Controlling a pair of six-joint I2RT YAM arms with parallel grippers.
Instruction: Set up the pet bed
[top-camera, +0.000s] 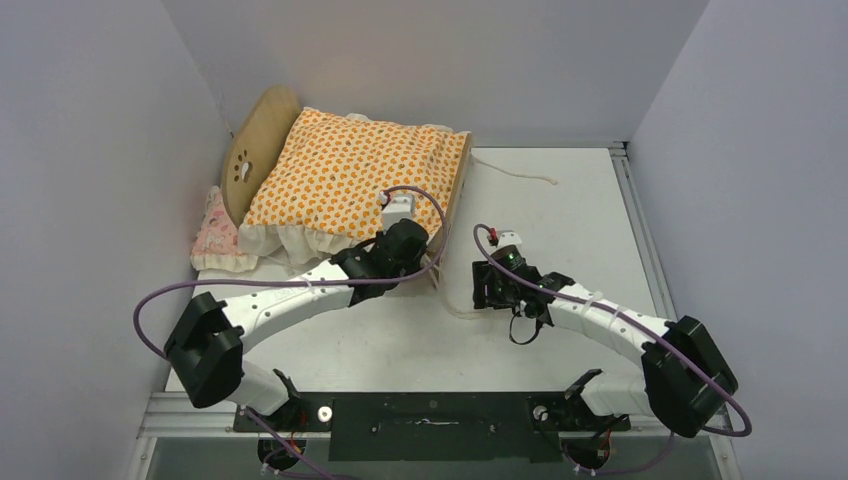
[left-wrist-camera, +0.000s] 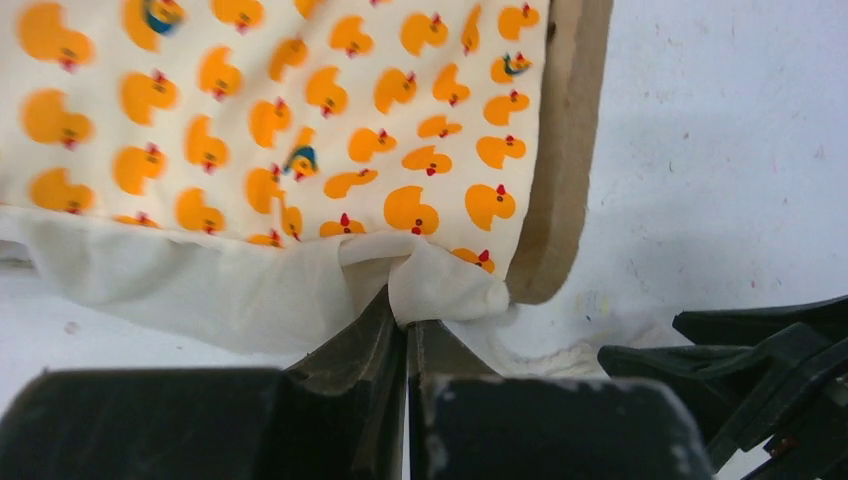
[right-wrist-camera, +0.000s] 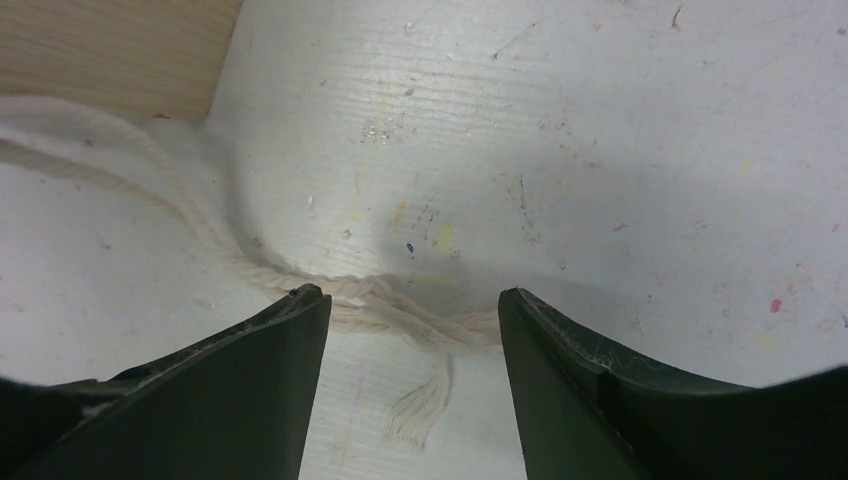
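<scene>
As L claw (left-wrist-camera: 405, 328) nips cushion (left-wrist-camera: 300, 120), bed (top-camera: 260, 135) — 1

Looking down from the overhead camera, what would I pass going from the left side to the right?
Small pink pillow → pet bed's wooden headboard, with its paw cutout → orange-patterned cushion → right pincer, open over the table.

White table (top-camera: 420, 340) with the pet bed (top-camera: 258, 150), a pink pillow (top-camera: 215, 240) beside it, loose white cord (right-wrist-camera: 370, 294)
</scene>
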